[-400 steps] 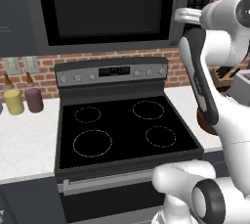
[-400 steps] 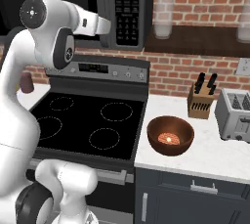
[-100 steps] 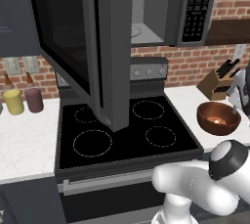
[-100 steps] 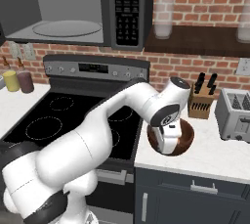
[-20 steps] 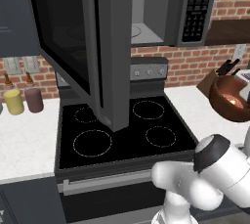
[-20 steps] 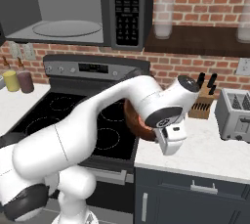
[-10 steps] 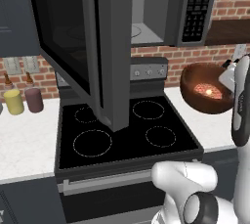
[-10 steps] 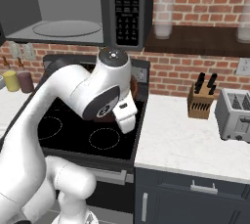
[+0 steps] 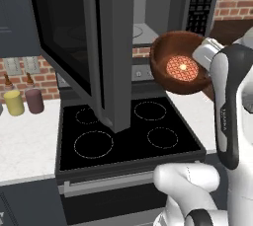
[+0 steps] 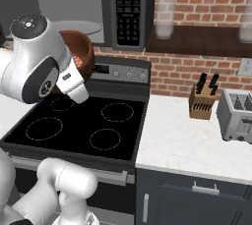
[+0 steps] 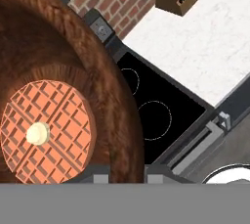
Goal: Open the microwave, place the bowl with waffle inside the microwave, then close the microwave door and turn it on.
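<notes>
The microwave [image 9: 148, 18] hangs over the stove [image 9: 128, 136] with its door [image 9: 84, 47] swung wide out to the left, cavity open. The bowl [image 9: 180, 64] rides in the air above the stove's right burners, just in front of that opening, waffle [image 11: 46, 130] tipped toward the camera. The gripper [image 11: 128, 178] pinches the bowl's rim, so the move now, I'd say, is to level the bowl, feed it straight in clear of the door's edge and set it down on the cavity floor before letting go.
</notes>
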Available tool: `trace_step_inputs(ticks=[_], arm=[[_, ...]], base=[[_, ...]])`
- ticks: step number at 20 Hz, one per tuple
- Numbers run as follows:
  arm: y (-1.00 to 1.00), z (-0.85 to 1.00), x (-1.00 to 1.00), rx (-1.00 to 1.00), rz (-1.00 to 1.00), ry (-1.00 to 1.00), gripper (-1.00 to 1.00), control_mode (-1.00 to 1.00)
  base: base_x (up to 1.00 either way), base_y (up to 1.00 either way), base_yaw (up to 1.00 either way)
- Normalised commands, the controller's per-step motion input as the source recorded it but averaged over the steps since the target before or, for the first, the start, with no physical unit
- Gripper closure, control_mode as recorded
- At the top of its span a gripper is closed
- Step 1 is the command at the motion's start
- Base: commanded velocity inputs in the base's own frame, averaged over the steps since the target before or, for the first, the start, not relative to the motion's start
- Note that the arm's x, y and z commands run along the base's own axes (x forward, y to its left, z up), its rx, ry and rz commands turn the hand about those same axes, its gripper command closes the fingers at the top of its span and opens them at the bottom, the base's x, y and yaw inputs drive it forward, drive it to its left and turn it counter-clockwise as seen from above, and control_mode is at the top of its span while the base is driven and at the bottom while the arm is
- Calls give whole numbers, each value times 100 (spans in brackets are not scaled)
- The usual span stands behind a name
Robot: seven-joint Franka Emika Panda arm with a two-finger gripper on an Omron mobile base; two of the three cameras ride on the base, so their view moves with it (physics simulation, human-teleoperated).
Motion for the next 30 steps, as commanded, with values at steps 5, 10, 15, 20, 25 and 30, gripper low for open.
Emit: trace_step_inputs(ticks=[5,10,15,20,25,30], arm=[[88,64,12,0,0,-20,100,-100],[62,27,44,0,-4,-5,100,-100],[32,24,68,1,-1,2,100,-100],[1,24,61,0,0,3,100,-100],[5,15,65,0,0,5,100,-100],[40,1,70,0,-1,1,100,-100]], base=[[0,0,0],[0,0,0],[0,0,0],[0,0,0],[0,0,0],[0,0,0]])
